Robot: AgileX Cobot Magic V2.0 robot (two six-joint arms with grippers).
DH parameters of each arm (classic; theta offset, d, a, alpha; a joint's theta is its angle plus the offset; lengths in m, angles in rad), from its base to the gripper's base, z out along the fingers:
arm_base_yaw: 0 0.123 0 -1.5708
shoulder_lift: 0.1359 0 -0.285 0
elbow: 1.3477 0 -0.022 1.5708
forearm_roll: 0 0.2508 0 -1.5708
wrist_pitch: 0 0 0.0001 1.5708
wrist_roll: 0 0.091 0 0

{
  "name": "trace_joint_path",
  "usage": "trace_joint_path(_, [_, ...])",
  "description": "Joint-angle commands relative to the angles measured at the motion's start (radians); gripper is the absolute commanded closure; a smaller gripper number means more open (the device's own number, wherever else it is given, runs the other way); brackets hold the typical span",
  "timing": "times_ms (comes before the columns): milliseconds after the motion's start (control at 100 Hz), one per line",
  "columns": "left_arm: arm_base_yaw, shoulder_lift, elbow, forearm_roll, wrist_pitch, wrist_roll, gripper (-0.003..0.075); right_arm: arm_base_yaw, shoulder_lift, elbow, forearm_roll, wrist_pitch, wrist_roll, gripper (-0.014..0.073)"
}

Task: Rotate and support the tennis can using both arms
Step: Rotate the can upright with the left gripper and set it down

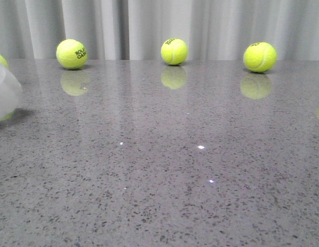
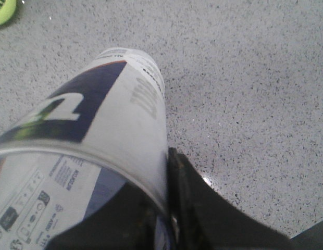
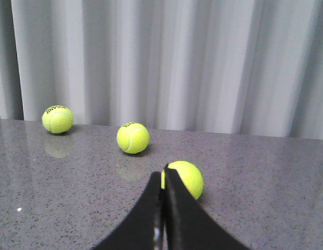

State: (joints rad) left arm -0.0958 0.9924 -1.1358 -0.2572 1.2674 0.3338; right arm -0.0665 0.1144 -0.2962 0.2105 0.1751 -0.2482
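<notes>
The tennis can (image 2: 107, 130) sits in the left gripper (image 2: 166, 219), seen close up in the left wrist view. One black finger (image 2: 203, 213) presses against the can's side near its silver-rimmed end; the opposite finger is hidden behind the can body, so the grip is judged to be a clamp across the can's width, though only one contact is visible. The can is held at its near end, and its far end reaches out over the grey speckled table (image 2: 245, 78). Whether that far end touches the surface cannot be told. In the front view only a pale, opaque portion of the can (image 1: 4, 92) enters at the far left edge, casting a shadow on the table beside it.

The right gripper (image 3: 163, 208) has its two fingers pressed together with nothing between them. It points across the table toward a tennis ball (image 3: 183, 179) just ahead of its tips, with two more balls (image 3: 133, 137) (image 3: 58, 119) further off near the curtain (image 3: 161, 57). It is well apart from the can.

Assessment: a hold at one end leaves the long can unsupported at the other, which is the likely reason the task calls for a second arm. That support is not yet in place.
</notes>
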Motion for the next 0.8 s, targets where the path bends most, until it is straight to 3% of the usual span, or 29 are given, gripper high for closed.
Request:
trace_joint_path(0, [0.000, -0.010, -0.022, -0.041, 0.009, -0.010, 0.0741, -0.004, 0.011, -0.025, 0.009, -0.074, -0.001, 0.0662])
trace_joint_path(150, [0.000, 0.005, -0.024, -0.064, 0.006, -0.010, 0.0729, -0.004, 0.011, -0.025, 0.009, -0.074, -0.001, 0.0662])
trace_joint_path(220, [0.000, 0.027, -0.034, -0.083, 0.006, -0.010, 0.0678, -0.004, 0.011, -0.025, 0.009, -0.074, -0.001, 0.0662])
trace_joint_path(310, [0.000, 0.068, -0.055, -0.106, 0.004, -0.010, 0.0563, -0.004, 0.011, -0.025, 0.009, -0.074, -0.001, 0.0662])
trace_joint_path(460, [0.000, 0.138, -0.106, -0.127, 0.002, -0.010, 0.0305, -0.004, 0.011, -0.025, 0.009, -0.074, -0.001, 0.0662])
trace_joint_path(530, [0.000, 0.172, -0.144, -0.137, 0.001, -0.010, 0.0230, -0.004, 0.011, -0.025, 0.009, -0.074, -0.001, 0.0662])
trace_joint_path(790, [0.000, 0.313, -0.304, -0.161, 0.001, 0.001, 0.0208, -0.004, 0.011, -0.025, 0.009, -0.074, -0.001, 0.0662])
